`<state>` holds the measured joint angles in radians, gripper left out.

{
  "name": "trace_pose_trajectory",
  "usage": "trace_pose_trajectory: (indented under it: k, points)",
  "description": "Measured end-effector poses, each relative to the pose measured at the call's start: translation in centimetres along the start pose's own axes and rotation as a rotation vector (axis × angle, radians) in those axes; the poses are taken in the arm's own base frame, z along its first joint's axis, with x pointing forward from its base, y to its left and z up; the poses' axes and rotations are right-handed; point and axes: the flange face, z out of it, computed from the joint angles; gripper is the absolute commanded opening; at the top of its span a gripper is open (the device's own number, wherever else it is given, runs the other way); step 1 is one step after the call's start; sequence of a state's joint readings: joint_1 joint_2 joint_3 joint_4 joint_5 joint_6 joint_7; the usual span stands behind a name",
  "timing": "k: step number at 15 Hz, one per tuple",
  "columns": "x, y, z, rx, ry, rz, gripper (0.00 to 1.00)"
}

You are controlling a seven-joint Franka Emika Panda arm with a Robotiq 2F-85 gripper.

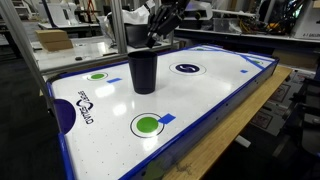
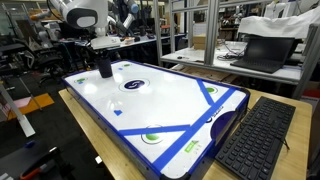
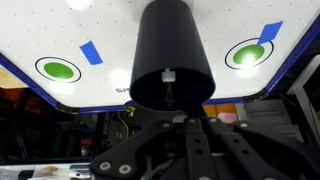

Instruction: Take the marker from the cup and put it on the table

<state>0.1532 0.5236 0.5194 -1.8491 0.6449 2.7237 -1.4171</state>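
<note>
The black Robotiq gripper (image 1: 152, 40) is hanging at a slant over the mouth of the tall, dark navy-black plastic tumbler (image 1: 143, 70), with its fingertips sitting just at the rim. In the wrist view its dark linkage is filling the lower part of the picture and blending into the dark cup, so I cannot tell whether the jaws are standing apart or closed, and nothing clear is showing between them. Inside the tumbler's mouth what looks like the slim, pale-tipped marker (image 3: 168, 76) is standing near the middle, resting in the cup and not yet lifted. The tumbler is standing upright on the large white air-hockey-style tabletop (image 1: 215, 92) with its blue raised rim, between a green circle (image 1: 97, 75) and a blue ring mark (image 1: 188, 68). The step in hand appears to be the reach into the cup, so the task is only beginning. The next move is likely calling for a straight descent with a finger on either side of the marker, a firm close, then a vertical lift clear of the rim so the light tumbler is not tipping, before laying the marker on bare white surface.
</note>
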Motion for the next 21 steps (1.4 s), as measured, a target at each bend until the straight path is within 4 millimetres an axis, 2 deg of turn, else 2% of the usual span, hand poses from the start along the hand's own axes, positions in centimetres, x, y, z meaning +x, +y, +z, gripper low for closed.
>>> trace_pose_trajectory:
  k: [1,2,4,8,14,16,18,21]
  points:
    - [0.0,0.1,0.4,0.004,0.000,-0.005,0.41]
    - [0.0,0.2,0.7,0.006,-0.001,-0.012,0.38]
    - [0.2,0.6,1.3,0.010,-0.002,-0.028,0.41]
    - [0.4,1.3,2.7,0.018,0.000,-0.050,0.30]
    - [0.2,2.0,5.6,0.048,-0.001,-0.031,0.45]
    - [0.3,1.9,6.3,0.056,-0.002,-0.018,0.16]
    - [0.5,1.7,6.7,0.059,-0.003,-0.008,0.02]
    - [1.0,1.6,6.7,0.058,0.002,0.003,0.04]
